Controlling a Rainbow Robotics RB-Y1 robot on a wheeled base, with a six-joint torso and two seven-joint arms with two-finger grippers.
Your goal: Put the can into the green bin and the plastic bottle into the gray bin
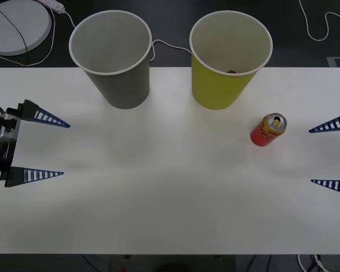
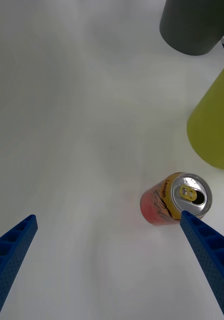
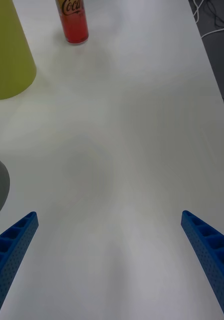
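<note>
Where printed "Lemon", the can [image 2: 167, 200]

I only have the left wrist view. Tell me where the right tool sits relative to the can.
Observer: The right tool hovers open at the table's right edge, just beyond the can, not touching it.
Operator: Report the can's pose.
Observer: Upright, its gold top with the opening facing up, as the right wrist view shows.
Operator: Check inside the green bin.
Observer: The green bin shows something small and reddish at its bottom; I cannot tell what.
Operator: And the gray bin.
Observer: The gray bin stands upright left of the green one; I see nothing inside.
</note>
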